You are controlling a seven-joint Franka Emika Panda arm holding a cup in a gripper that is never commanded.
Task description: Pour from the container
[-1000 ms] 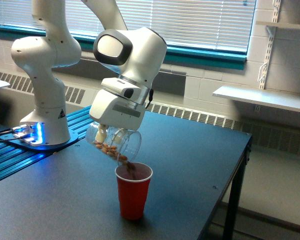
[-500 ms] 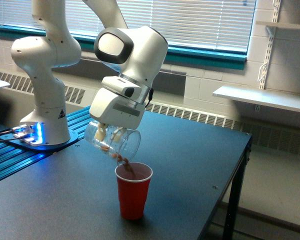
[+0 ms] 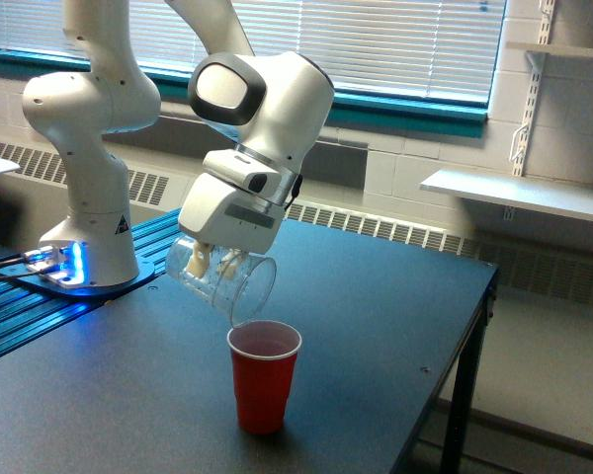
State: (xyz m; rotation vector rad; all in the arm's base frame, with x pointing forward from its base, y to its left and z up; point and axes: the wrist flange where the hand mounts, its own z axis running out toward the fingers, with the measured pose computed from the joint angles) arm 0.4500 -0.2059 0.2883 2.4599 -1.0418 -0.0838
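Observation:
In the exterior view the container (image 3: 224,281), a clear cup with a wide round mouth, hangs tilted steeply, mouth down and toward the exterior view's right. It looks empty. My gripper (image 3: 215,263) is shut on it, pale fingers (image 3: 200,263) showing through the clear wall. Just below the mouth a red plastic cup (image 3: 264,380) stands upright on the dark table (image 3: 376,326), with only its reddish inner wall visible inside its rim.
The arm's white base (image 3: 89,242) stands on a blue ribbed platform (image 3: 40,316) at the exterior view's left. The table's edge (image 3: 465,341) runs along the exterior view's right. A white shelf (image 3: 519,193) and radiator line the far wall.
The brown pieces that were in the clear cup have slid out into the red cup, leaving the clear cup empty. The cup has tilted slightly further.

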